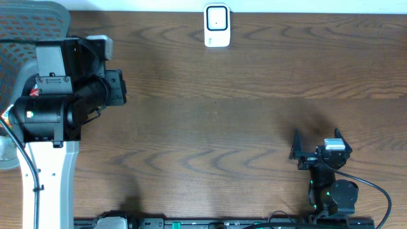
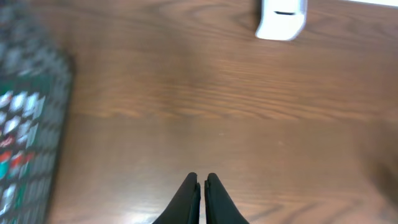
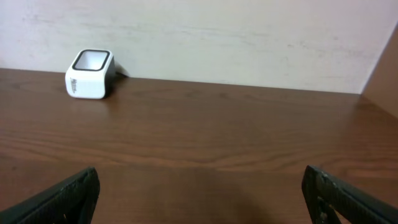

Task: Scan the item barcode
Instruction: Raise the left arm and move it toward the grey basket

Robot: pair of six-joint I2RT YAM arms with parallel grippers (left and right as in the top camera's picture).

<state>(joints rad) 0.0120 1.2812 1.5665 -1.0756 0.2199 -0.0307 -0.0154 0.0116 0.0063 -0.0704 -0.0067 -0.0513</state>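
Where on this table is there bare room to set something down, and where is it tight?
The middle of the table is bare wood, from the white scanner at the far edge to the near edge, between the left gripper and right gripper. It is tight only at the left, under the left arm.

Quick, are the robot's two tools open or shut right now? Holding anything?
Left black two-finger tool: closed, fingers pressed together, holding nothing.
Right black two-finger tool: open wide, holding nothing.
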